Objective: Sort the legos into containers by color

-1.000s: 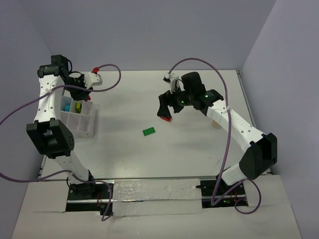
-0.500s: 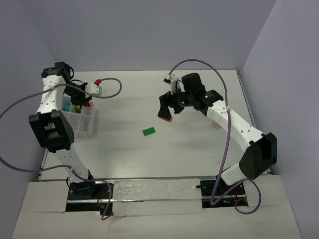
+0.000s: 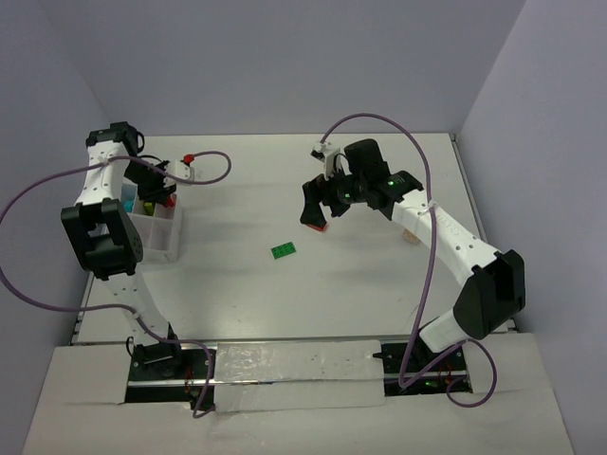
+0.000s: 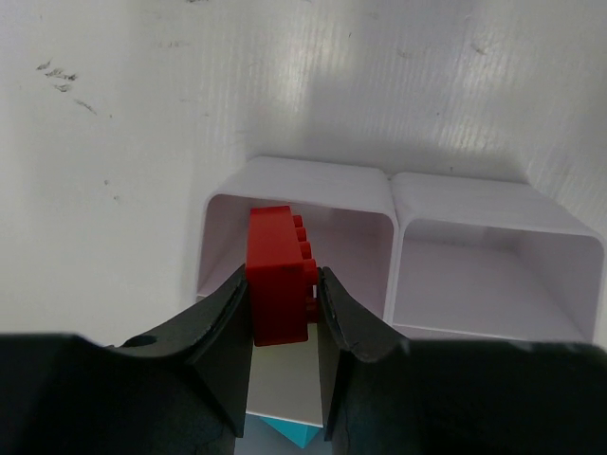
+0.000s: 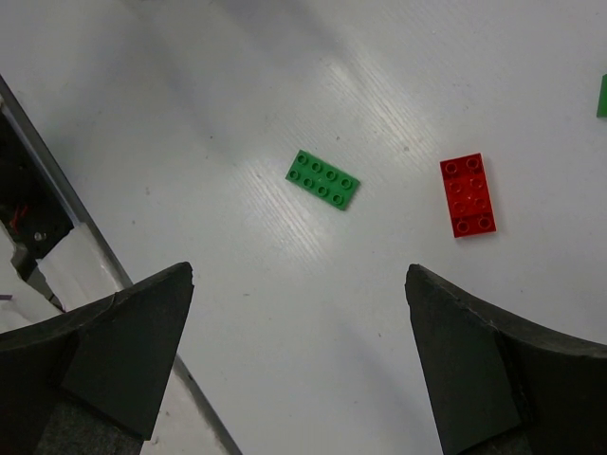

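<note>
The left arm is folded up steeply from its base, its wrist bent down over the far end of the compartment box (image 3: 163,245), which stands close to the left wall. The left gripper (image 3: 157,185) is closed narrowly on a red lego (image 4: 277,280). The piece is held on edge with its studs turned sideways, above one corner compartment of the box. A blue piece (image 3: 126,202) and a yellow-green piece (image 3: 149,204) can be seen inside the box.

The right arm is stretched from its base toward the middle of the surface (image 3: 247,294), well to the right of the box. The right gripper (image 5: 296,284) is pointed downward with its jaws spread wide and nothing between them. A second red lego (image 5: 467,195) lies flat beneath it, studs up. A green lego (image 5: 322,179) lies apart from that one, nearer the box, with bare surface on all sides.
</note>
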